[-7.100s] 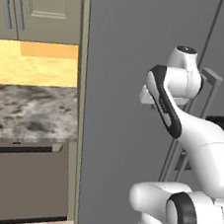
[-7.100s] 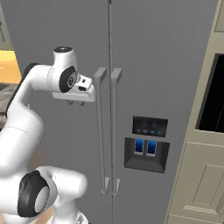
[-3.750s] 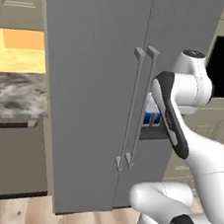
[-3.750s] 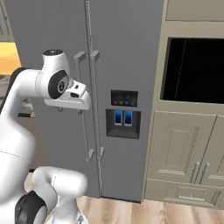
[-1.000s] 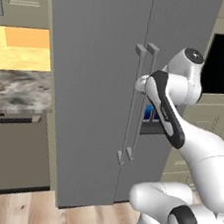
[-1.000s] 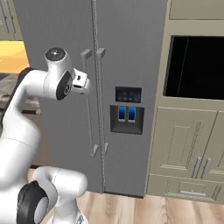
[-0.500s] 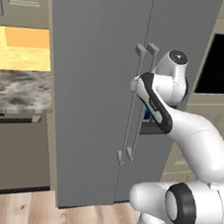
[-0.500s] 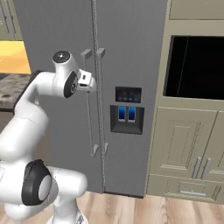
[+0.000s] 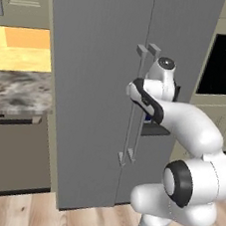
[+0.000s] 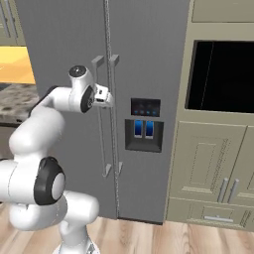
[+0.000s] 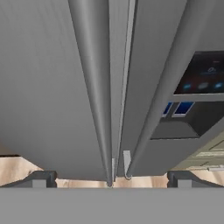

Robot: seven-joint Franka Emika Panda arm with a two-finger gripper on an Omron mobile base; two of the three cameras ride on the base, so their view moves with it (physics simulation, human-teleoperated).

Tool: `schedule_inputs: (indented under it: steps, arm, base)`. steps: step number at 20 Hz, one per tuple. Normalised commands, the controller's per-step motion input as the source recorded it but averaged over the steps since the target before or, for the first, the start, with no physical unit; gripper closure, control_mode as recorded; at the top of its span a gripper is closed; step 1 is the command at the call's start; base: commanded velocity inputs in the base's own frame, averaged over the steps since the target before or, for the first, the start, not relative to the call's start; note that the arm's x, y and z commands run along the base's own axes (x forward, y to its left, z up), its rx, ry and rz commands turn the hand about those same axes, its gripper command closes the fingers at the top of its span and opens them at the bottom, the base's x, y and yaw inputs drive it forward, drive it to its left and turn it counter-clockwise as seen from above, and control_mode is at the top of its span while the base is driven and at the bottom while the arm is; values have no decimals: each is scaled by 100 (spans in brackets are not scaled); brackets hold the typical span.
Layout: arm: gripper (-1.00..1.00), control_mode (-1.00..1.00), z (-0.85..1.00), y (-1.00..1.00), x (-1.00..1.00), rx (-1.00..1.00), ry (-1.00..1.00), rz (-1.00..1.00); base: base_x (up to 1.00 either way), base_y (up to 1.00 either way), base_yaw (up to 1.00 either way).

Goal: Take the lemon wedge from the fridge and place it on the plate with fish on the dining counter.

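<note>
The tall plain grey two-door fridge (image 10: 144, 74) stands shut, its long vertical bar handles (image 11: 98, 87) side by side at the centre seam. The white arm's two-finger tool (image 10: 107, 96) sits right at those handles, spread wide and released, grasping nothing. A speckled granite counter (image 9: 15, 90) lies to the fridge's left.
</note>
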Motion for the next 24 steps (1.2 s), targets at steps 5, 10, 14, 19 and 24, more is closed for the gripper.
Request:
schedule_inputs:
  steps: [5, 10, 14, 19, 24]
  arm:
    - [-100, -100, -40, 5, 25, 0, 0, 0]
    - [-100, -100, -40, 6, 49, 0, -1, 0]
    - [-100, -100, -34, 0, 64, 0, 0, 0]
    - [-100, -100, -34, 0, 62, 0, 0, 0]
    - [100, -100, -30, 4, 65, 0, 0, 0]
  base:
    - [0, 0, 0]
    - [0, 0, 0]
    - [0, 0, 0]
    - [0, 0, 0]
    - [0, 0, 0]
